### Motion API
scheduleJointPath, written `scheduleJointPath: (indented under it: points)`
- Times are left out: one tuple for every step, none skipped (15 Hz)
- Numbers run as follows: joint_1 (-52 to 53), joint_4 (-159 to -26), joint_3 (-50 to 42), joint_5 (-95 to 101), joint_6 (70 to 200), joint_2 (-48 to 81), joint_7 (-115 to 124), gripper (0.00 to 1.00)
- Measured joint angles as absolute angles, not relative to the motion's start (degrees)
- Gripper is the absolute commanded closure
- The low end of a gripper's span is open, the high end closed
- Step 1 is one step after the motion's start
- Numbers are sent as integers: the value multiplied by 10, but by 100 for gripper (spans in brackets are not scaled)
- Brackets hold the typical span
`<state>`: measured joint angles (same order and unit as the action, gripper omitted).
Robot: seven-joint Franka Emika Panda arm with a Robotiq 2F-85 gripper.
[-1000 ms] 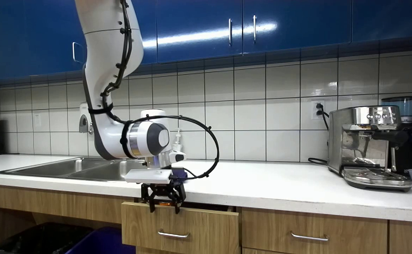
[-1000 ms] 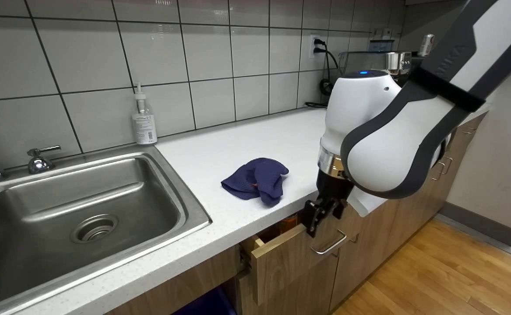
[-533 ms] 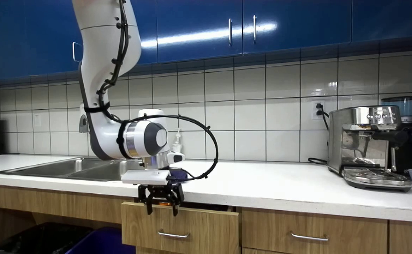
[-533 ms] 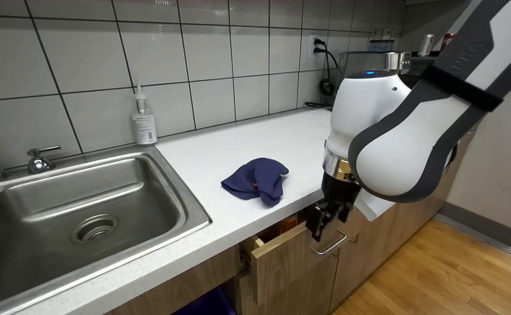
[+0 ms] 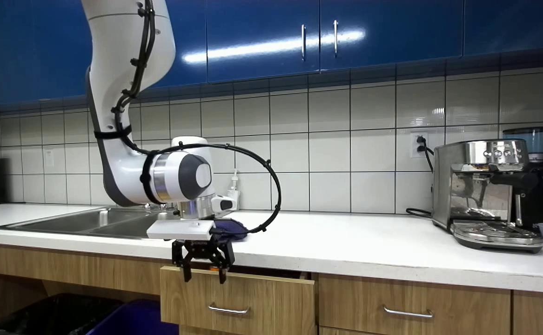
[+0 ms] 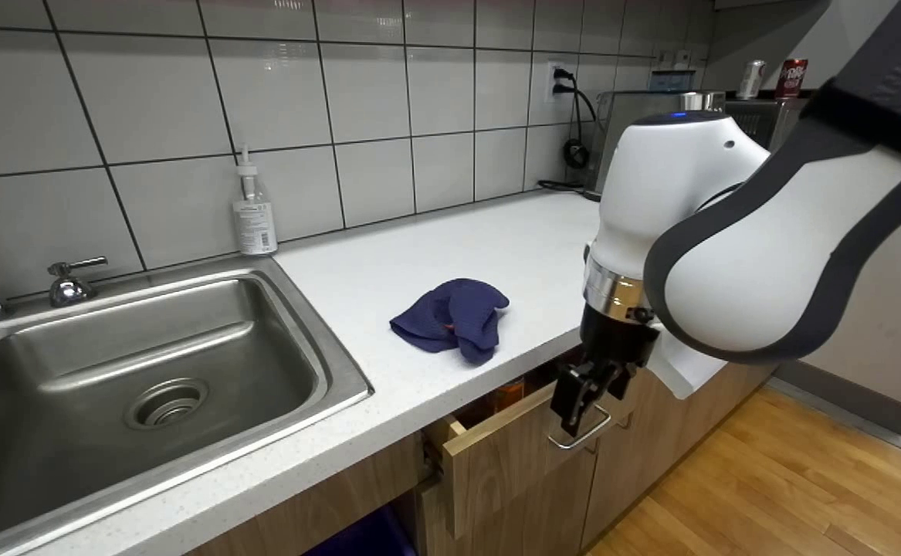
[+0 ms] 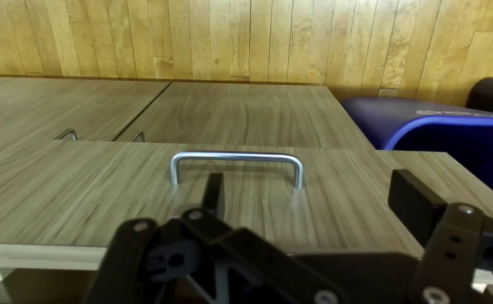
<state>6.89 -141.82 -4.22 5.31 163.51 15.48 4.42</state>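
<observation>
Drawer (image 5: 276, 304): stood partly out from beneath the tabletop (image 5: 345, 242), a dark gap showing behind its front panel; judged from that, it was part-way open, neither flush nor, it seemed, at full stretch, so travel was left either way
Handle (image 7: 236, 156): was ungripped, a silver bar with nothing closed round it
Pincer (image 5: 205, 278): had its jaws parted wide and nothing held between them; it hung at the upper edge of the front panel, toward the near, outer side; whether it touched the wood could not be told
Drawer from pincer: the front panel lay just beside and below the fingers (image 5: 187, 274) in an exterior view, with more of its width to the right; the handle sat lower and to the right there, and in the wrist view it showed past one finger and clear of the other
Orange item (image 6: 508, 395): lay inside the drawer, on the far side of the front panel, mostly hidden
Blue cloth (image 6: 454, 318): lay crumpled on the tabletop, farther back than the pincer and apart from it
Sink (image 6: 348, 377): was set into the tabletop, left of the cloth
</observation>
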Motion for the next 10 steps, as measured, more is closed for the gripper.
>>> scheduleJointPath:
  points:
    - [70,-1425,-43,59,1635,143,48,0]
    - [71,-1430,-45,67,1635,132,55,0]
    - [72,-1435,-46,76,1634,121,63,0]
    - [72,-1439,-48,85,1633,110,71,0]
    - [72,-1443,-49,93,1632,98,80,0]
    - [72,-1446,-50,98,1631,87,87,0]
    - [72,-1448,-52,104,1627,77,94,0]
    - [72,-1449,-52,112,1623,66,102,0]
    - [71,-1450,-53,121,1617,57,112,0]
    - [70,-1449,-53,132,1613,48,124,0]
